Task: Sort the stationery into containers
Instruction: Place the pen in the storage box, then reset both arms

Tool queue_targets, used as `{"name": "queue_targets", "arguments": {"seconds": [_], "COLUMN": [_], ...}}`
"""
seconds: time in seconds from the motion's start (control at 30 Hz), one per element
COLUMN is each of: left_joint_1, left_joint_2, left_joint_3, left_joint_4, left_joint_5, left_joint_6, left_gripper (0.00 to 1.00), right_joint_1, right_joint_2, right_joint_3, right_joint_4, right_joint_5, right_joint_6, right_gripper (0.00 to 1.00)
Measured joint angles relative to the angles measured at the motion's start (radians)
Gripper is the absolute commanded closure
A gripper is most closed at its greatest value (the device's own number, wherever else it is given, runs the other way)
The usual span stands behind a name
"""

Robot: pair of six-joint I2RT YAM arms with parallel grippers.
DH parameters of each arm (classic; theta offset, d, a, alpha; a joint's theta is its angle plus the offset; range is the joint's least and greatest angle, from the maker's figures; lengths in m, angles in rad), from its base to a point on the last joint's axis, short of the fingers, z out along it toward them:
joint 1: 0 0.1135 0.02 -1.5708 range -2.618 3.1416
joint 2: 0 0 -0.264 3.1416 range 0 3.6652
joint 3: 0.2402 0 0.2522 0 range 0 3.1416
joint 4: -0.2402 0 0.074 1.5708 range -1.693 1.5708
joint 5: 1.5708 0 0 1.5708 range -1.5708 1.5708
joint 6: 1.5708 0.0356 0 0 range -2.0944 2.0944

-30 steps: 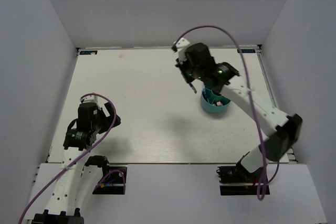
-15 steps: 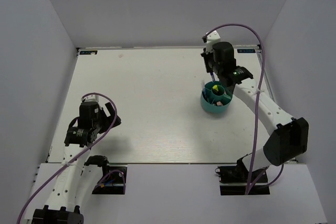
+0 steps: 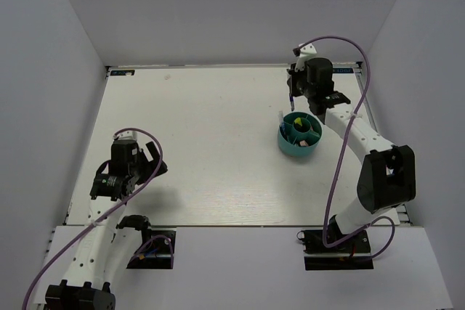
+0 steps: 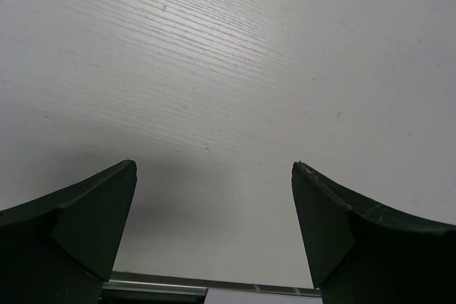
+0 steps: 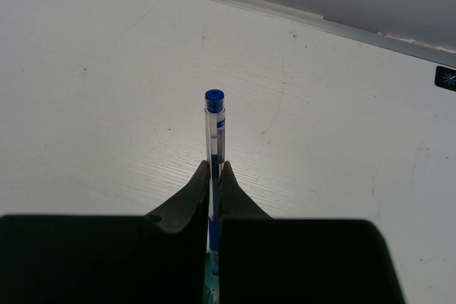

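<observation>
Though just beside teal tub [image 3: 293,152], blue pen [image 5: 214,144] in right end effector [image 5: 215,169]

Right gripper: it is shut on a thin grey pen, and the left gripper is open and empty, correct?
Not grey. The right wrist view shows the right gripper shut on a thin blue pen; the left gripper is open and empty.

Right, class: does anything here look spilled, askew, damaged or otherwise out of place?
Nothing stands out. The teal tub stands upright with stationery inside, the right end effector grips a blue pen near its far rim, and the left end effector hangs open.
</observation>
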Motion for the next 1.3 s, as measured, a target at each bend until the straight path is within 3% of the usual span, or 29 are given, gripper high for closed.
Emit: {"name": "queue_targets", "arguments": {"seconds": [0.73,0.8,0.9,1.13,1.3], "left_joint_1": [0.000,0.000,0.000,0.000,0.000], "left_joint_2": [0.015,0.015,0.015,0.015,0.015], "left_joint_3": [0.000,0.000,0.000,0.000,0.000], "left_joint_4": [0.000,0.000,0.000,0.000,0.000], "left_joint_5": [-0.001,-0.001,-0.001,-0.001,-0.001], "left_joint_6": [0.005,0.005,0.005,0.005,0.005], "left_gripper": [0.00,0.00,0.00,0.00,0.00], "right_joint_1": [-0.070,-0.076,-0.084,-0.096,-0.104], "right_joint_2": [-0.041,-0.056,-0.079,-0.139,-0.198], "right_joint_3": [-0.363,-0.386,-0.407,-0.415,-0.415], "right_joint_4": [0.328,0.343,0.349,0.339,0.292], "right_joint_5": [-0.179,-0.192,-0.211,-0.238,-0.253], "right_joint_6": [0.058,0.058,0.060,0.056,0.050], "right_gripper": [0.99,0.85,0.75,0.61,0.58]}}
